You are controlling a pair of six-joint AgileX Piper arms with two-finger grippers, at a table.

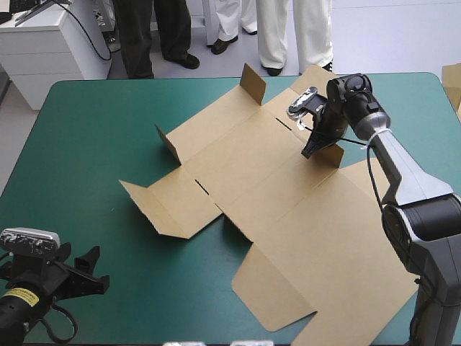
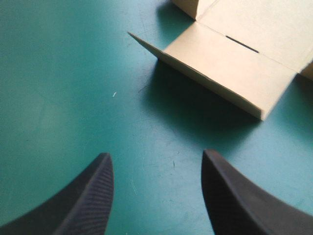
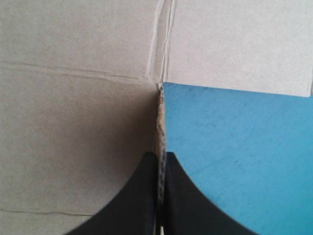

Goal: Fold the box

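Box (image 1: 288,194) lies opened out, mostly flat, on the table (image 1: 94,122). Its long axis slants from the near right corner toward the far left, with its middle over the table's centre. Right gripper (image 1: 311,150) is on it, toward the far right corner, fingers clamped on a small flap (image 3: 160,117) that stands on edge. The right arm is clearly the nearer one. Left gripper (image 1: 90,270) sits at the near left corner, fingers spread, holding nothing, well apart from the board. The box lies ahead of it and off toward the right edge. The closest part to it is the end flap (image 2: 230,68), which points at the left edge.

Judgement: the next step turns on the pinched flap. It hinges on a crease beside the main panel, but pulling it to turn the whole box square with the table looks like the move. The left arm would have to travel forward to help.

Right wrist view shows the flap's cut edge squeezed between the black fingers, brown board on one side, teal-green cover on the other. The high view shows that pinch below the wrist. Left wrist view shows the end flap's edge lifted off the cover, with shadow under it. Only the high view shows two more small tabs (image 1: 252,84) standing up along the sheet's far left side.
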